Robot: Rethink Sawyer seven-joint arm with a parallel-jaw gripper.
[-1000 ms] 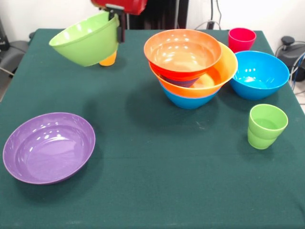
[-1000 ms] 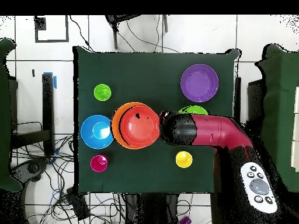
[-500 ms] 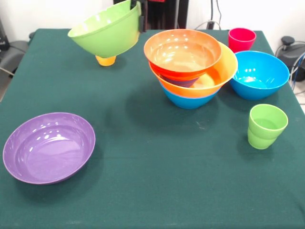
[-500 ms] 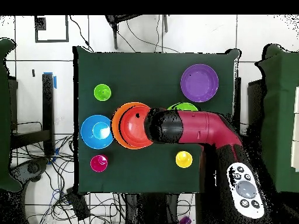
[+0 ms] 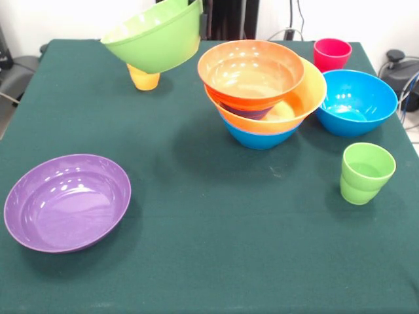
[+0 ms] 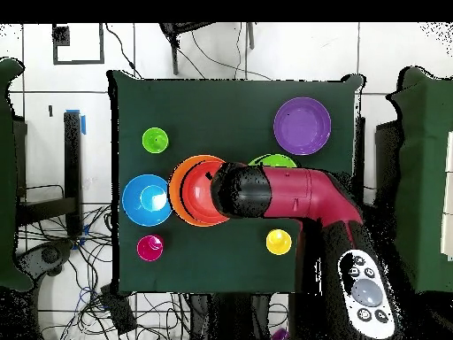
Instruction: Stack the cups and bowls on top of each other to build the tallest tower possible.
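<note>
Front view: lime green bowl point(image 5: 155, 40) is airborne, tilted, mouth toward the picture's left and up, its far rim running into the dark claw point(image 5: 203, 18) at the top edge; claw looks clamped on that rim, though the tips are mostly hidden. Yellow cup point(image 5: 145, 76) sits on the table point(image 5: 209, 235) just behind and below the bowl. The tower point(image 5: 264, 91), with orange-red bowl point(image 5: 251, 72) on top, yellow-orange under it and blue lowest, stands to the picture's right of the held bowl, near but not touching. Key relation: open top of the tower is sideways from the bowl and lower than it, so I'd judge a lateral carry then a drop. Overhead view: red arm point(image 6: 301, 195) covers most of the green bowl point(image 6: 272, 161), head overlapping the tower's edge point(image 6: 190, 190); claw itself hidden here.
</note>
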